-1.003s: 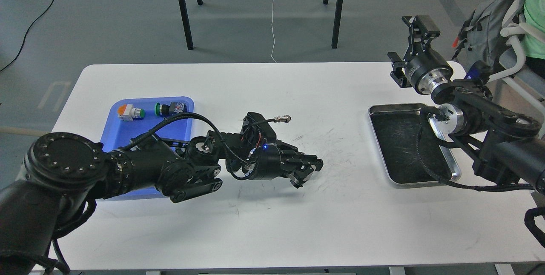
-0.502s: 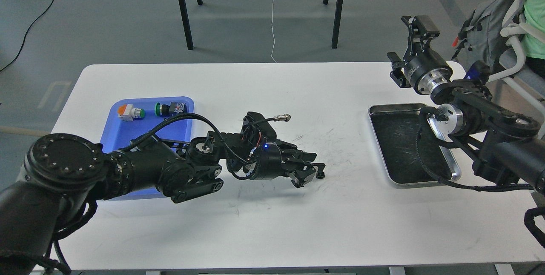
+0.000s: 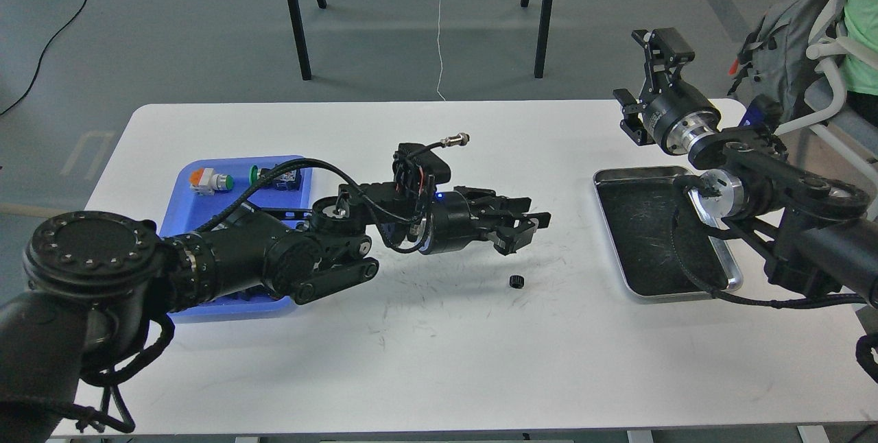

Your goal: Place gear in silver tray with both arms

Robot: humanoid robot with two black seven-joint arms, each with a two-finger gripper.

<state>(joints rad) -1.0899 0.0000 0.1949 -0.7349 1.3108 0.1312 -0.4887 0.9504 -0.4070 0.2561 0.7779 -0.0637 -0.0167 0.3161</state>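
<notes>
Left arm covers most of the blue tray. Right arm hides the silver tray right rim. Gear too small for teeth to show. Right tool seen from behind, finger gap unclear. Surface front edge visible.

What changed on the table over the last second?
The left gripper opened and lifted away, leaving the small black gear on the white table. The right gripper shifted slightly left. The silver tray and blue tray stayed put.
</notes>
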